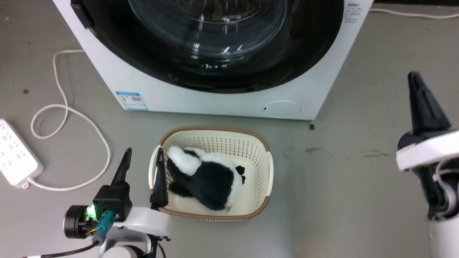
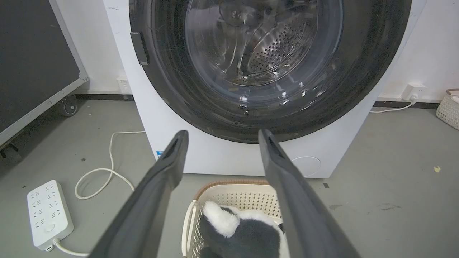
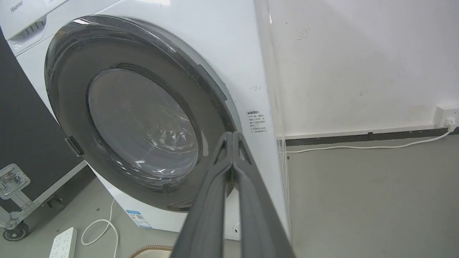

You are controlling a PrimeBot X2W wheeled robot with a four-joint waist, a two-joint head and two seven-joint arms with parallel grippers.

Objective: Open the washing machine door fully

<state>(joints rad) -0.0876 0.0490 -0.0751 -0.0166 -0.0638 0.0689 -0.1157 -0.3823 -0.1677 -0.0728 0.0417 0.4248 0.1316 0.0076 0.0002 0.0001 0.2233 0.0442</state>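
The washing machine door [image 1: 251, 61], glossy black-rimmed with a clear bulging glass centre, lies closed against the white machine. The left wrist view looks straight at the door [image 2: 186, 82], and the right wrist view catches the door [image 3: 71, 107] from the side. My left gripper [image 1: 143, 154] is open at the lower left, its fingers straddling the basket's left rim; its own view has the left gripper [image 2: 221, 137] spread wide below the door. My right gripper [image 1: 415, 77] stands at the right of the machine, shut on nothing, the right gripper [image 3: 233, 135] pressed tip to tip and short of the door's right edge.
A cream basket [image 1: 263, 143] holding a black-and-white plush toy [image 1: 208, 177] sits on the floor in front of the machine. A white power strip [image 1: 14, 157] and looping cable [image 1: 71, 118] lie at the left. A dark wheeled case [image 2: 32, 64] stands left of the machine.
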